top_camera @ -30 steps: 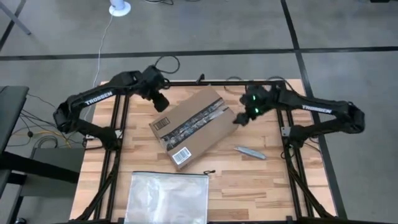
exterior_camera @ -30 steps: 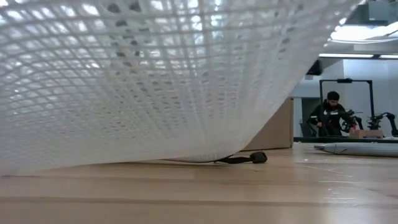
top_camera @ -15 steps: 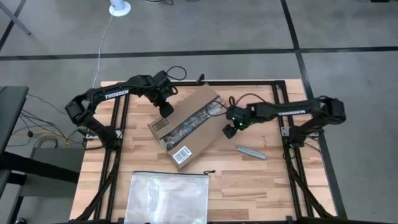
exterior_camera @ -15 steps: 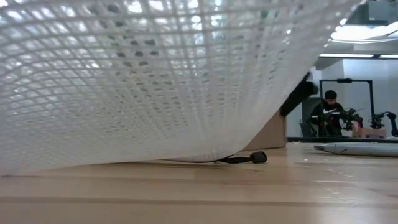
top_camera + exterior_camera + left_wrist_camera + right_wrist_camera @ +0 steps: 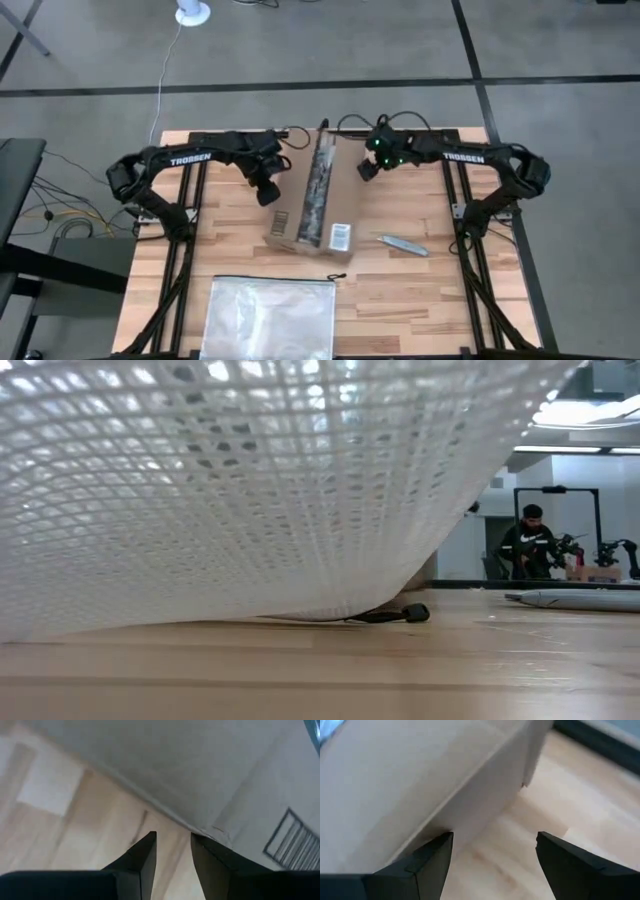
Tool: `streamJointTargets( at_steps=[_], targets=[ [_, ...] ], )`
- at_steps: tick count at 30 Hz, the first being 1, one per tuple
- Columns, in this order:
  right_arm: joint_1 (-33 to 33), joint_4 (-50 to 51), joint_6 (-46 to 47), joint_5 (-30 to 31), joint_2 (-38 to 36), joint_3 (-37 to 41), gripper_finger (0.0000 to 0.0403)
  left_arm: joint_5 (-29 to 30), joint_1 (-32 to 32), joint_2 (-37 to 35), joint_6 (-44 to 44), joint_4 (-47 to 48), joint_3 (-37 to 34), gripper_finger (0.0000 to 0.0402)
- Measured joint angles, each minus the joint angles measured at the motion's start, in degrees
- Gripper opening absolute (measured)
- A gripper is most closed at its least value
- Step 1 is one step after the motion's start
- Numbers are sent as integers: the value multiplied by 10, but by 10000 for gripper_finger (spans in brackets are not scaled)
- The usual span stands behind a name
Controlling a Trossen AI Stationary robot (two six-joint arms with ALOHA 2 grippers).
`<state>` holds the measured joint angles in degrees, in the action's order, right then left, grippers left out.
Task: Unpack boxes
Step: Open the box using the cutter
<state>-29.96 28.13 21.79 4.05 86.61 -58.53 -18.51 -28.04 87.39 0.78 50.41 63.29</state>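
While both arms flank the box (image 5: 313, 205), left pincer (image 5: 268, 193) narrow, right pincer (image 5: 364, 170) spread.

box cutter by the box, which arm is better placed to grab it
Probably right: the box cutter lies right of the box, on the right gripper's side, and that gripper is open. The left gripper is across the box.

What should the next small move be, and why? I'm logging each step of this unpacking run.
Probably bring the right gripper to the utility knife lying bare on the table. The box is still sealed under its dark tape strip, and the right gripper is open and empty beside the box's far corner. The left gripper sits against the box's left side, seemingly able to steady it.
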Motion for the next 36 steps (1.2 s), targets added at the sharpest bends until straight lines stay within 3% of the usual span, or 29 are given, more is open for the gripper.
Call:
streamJointTargets(
  at_steps=[5,10,13,16,20,23,28,33,36],
  targets=[
    [-24,-14,-39,-14,-1,-18,270,-19,37,0,-8,-7,1,109],
    [-16,135,-67,-24,-22,-55,270,-8,34,-11,-17,64,28,109],
    [14,222,-58,-24,-52,-69,270,35,24,-34,-4,82,44,109],
    [59,249,18,-40,-90,-72,270,107,-5,-60,10,33,50,109],
    [160,272,155,-79,-113,-71,270,111,-58,-65,22,-57,50,109],
    [258,282,260,-89,-113,-71,270,96,-105,-56,43,-101,50,109],
    [404,225,436,-89,-84,-70,270,14,-157,-24,61,-157,50,109],
    [481,165,555,-89,-22,-69,270,1,-162,16,88,-207,50,109],
    [496,106,577,-101,21,-69,270,0,-159,43,97,-228,50,109]
  ],
)
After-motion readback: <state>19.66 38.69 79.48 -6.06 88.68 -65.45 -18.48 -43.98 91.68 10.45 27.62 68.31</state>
